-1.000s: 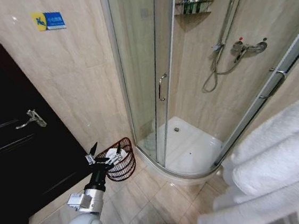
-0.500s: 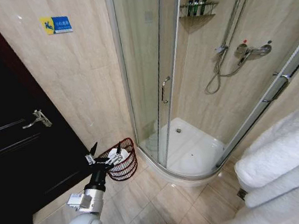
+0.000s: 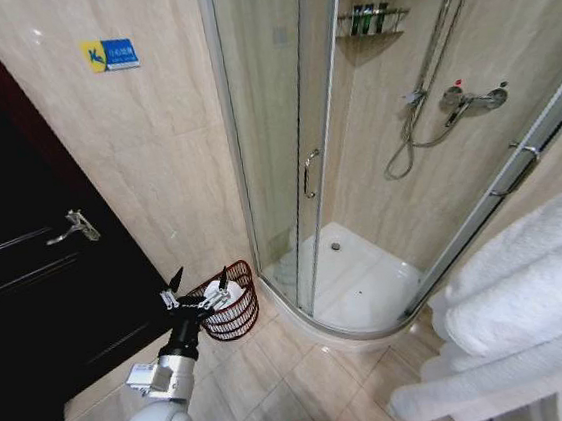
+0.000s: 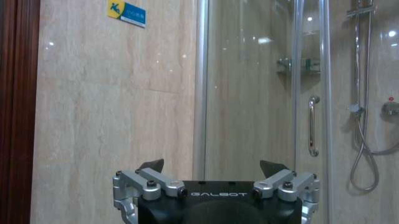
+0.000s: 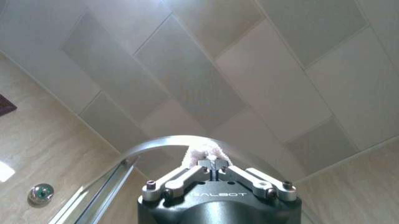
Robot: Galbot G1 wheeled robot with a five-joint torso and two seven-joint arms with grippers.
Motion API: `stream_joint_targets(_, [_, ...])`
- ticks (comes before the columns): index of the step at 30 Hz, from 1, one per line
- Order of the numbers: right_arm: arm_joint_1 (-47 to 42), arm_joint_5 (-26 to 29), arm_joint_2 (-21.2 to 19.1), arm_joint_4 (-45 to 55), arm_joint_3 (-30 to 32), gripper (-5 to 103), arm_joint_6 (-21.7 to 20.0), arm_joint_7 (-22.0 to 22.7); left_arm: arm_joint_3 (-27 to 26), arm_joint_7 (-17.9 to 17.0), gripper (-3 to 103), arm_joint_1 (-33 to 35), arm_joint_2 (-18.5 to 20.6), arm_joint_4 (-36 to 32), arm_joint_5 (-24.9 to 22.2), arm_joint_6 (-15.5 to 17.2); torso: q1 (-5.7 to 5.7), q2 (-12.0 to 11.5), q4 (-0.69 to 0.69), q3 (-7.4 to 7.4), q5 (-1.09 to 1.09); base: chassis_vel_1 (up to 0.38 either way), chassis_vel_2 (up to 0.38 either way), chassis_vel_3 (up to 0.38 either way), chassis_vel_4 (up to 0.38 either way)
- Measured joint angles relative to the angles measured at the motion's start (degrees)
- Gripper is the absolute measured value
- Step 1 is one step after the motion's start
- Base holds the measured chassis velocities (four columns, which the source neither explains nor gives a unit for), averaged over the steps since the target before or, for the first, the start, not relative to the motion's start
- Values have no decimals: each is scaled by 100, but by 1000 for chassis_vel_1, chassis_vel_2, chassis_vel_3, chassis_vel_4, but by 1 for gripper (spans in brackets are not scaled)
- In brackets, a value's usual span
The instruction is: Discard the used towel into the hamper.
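Right tool [image 5: 213, 173] pinches thick white folded towel [image 3: 521, 296], raised at right. Round reddish-brown wire hamper [image 3: 228, 301] sits on floor by shower corner, far left, below spread idle left tool [image 3: 197, 284].

glass shower door [image 3: 275, 151], dark door [image 3: 38, 286]

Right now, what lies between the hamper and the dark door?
In the head view, the open left gripper hangs partly between the hamper and the dark door, with one finger over the hamper.
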Motion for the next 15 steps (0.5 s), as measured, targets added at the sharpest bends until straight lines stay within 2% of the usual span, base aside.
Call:
stream_joint_targets(5, [11,30,-28,-4,7,2,13,7,0,0,100,0,0,0,0,0,84,181,0,97,0,0,0,0,0])
stream_joint_targets(15, [36,-31,5,-27,-7,2,17,-60,0,0,100,0,0,0,0,0,102,222,0,120,0,0,0,0,0])
